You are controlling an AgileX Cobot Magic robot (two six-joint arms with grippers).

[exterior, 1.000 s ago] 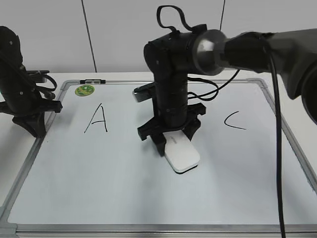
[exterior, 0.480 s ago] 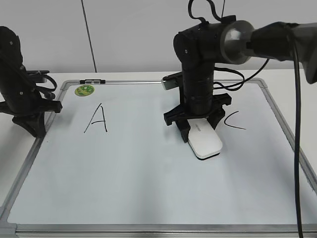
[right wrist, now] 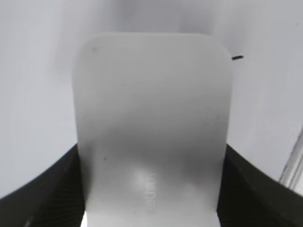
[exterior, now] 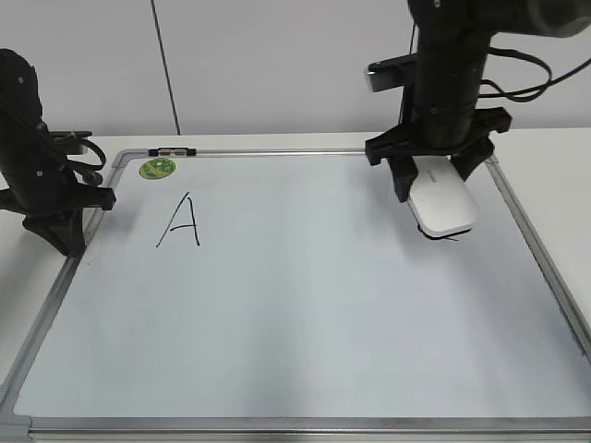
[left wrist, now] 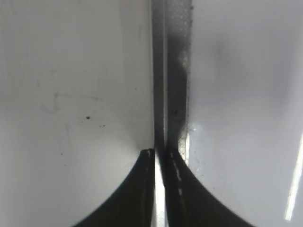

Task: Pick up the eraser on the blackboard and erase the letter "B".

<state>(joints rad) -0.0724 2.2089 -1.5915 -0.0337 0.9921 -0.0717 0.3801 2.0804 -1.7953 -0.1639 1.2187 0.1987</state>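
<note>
My right tool is clamped on the eraser, over the right part of the blackboard.

The eraser's white top fills my right wrist view, pinched between the two dark fingers at its sides, grey lettering near its back end. From outside it hangs tilted well above the board, near the right frame edge, with a bit of black stroke showing under its front edge. The letter "A" stands on the left part, below the green sticker. I see no "B" anywhere on the white surface. My left tool sits at the board's left frame on the tabletop, its fingers brought together with only a thin slit between them.
</note>
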